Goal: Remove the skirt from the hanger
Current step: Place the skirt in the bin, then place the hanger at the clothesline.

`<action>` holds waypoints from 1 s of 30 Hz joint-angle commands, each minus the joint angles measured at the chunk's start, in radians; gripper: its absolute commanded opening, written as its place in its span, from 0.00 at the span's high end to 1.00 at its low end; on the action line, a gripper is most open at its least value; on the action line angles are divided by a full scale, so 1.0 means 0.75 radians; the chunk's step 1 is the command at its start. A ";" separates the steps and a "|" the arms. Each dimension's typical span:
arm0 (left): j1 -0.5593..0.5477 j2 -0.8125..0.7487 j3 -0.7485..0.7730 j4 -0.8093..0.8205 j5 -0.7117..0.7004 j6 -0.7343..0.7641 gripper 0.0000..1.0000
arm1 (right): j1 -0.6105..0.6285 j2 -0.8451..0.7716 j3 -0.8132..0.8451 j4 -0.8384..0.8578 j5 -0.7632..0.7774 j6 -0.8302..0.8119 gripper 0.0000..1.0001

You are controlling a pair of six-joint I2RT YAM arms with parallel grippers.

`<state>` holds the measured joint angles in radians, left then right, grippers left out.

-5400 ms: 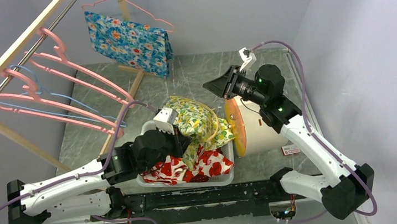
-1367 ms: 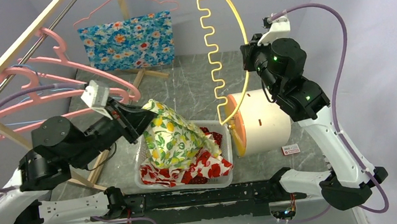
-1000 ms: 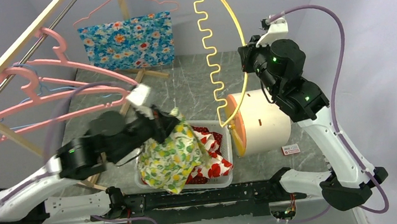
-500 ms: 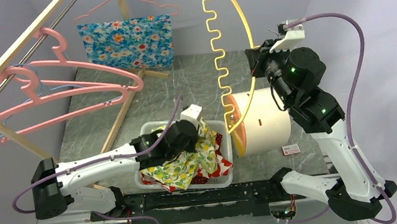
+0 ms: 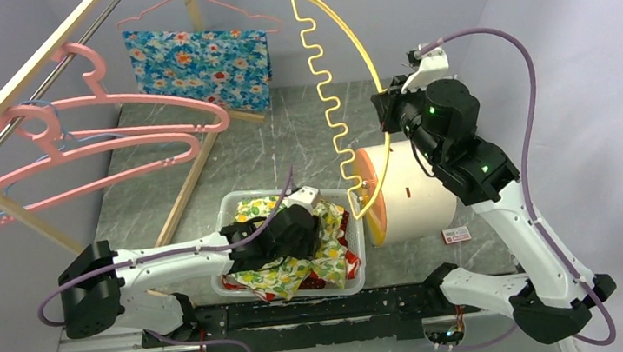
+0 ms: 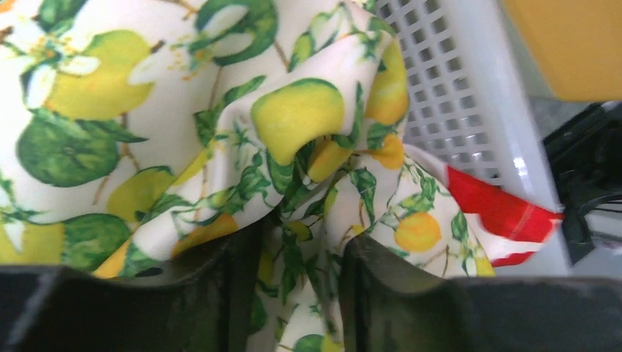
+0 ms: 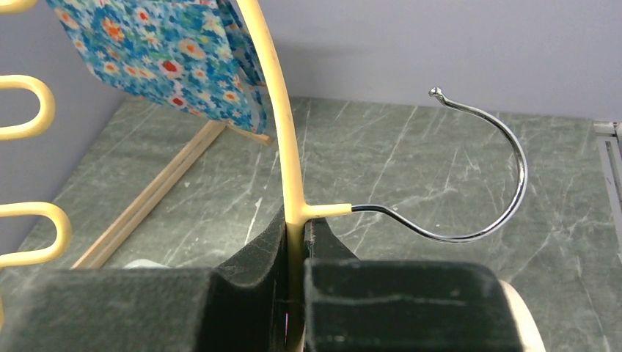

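1. Lemon-printed skirt [image 5: 288, 275] lies crumpled in the white basket [image 5: 223, 204], on top of a red floral garment [image 6: 506, 213] and clear of the hanger.
2. Left gripper [image 6: 301, 257] sits low over the skirt, its fingers [image 6: 220, 282] apart, with a fold of the fabric loose in the gap.
3. Right gripper [image 7: 295, 235] is clamped on the yellow hanger [image 7: 279, 110] just beside its metal hook [image 7: 506, 213], holding it bare and high above the table [image 5: 286, 135].

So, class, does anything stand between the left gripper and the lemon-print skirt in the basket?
Nothing visible does. The left gripper has a fold of the skirt between its fingers, inside the basket. The hanger is up in the right gripper, apart from it.
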<state>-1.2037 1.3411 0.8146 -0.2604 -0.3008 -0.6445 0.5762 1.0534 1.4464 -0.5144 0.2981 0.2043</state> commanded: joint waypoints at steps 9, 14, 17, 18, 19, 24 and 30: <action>0.001 -0.316 0.186 -0.086 0.150 0.115 0.00 | 0.010 -0.096 -0.101 0.080 -0.006 -0.141 1.00; 0.001 -0.478 0.134 -0.052 0.193 0.129 0.00 | 0.062 -0.131 -0.141 0.100 0.110 -0.192 1.00; 0.000 -0.541 0.151 -0.051 0.265 0.133 0.03 | 0.088 -0.138 -0.152 0.100 0.117 -0.205 1.00; 0.001 -0.566 0.145 -0.030 0.289 0.144 0.04 | 0.100 -0.146 -0.173 0.111 0.118 -0.216 1.00; 0.001 -0.587 0.135 0.003 0.311 0.158 0.04 | 0.110 -0.151 -0.191 0.119 0.118 -0.230 1.00; 0.000 -0.688 0.097 0.126 0.374 0.166 0.03 | 0.181 -0.152 -0.262 0.134 0.211 -0.307 1.00; 0.001 -0.705 0.165 0.132 0.339 0.120 0.02 | 0.277 -0.119 -0.269 0.122 0.158 -0.358 1.00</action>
<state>-1.2041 0.8146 0.9009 -0.2066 -0.0559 -0.5388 0.7555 0.9573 1.2263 -0.4706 0.4351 -0.0299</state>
